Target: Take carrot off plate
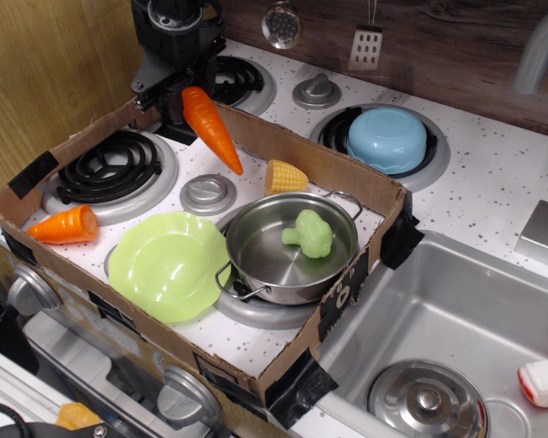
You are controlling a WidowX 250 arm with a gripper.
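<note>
observation.image, near to far: plate [164, 265] sits bare at the box's front, steel pot [288, 248] with broccoli [310, 233] touching its right rim. Stubby carrot piece [64, 224] at left by the burner. Further back, carrot [211, 127] hangs off the plate, above the box's far wall. Gripper [184, 94] is clamped on its thick end; tip slants down-right toward the corn [285, 175].

A single camera looks down at a slant from the front right of a toy kitchen, fairly close. It faces the back wall [438, 46], with the cardboard tray [292, 151] over the stove [256, 87] filling the left and middle, and the sink [457, 319] at lower right. No second view.
</note>
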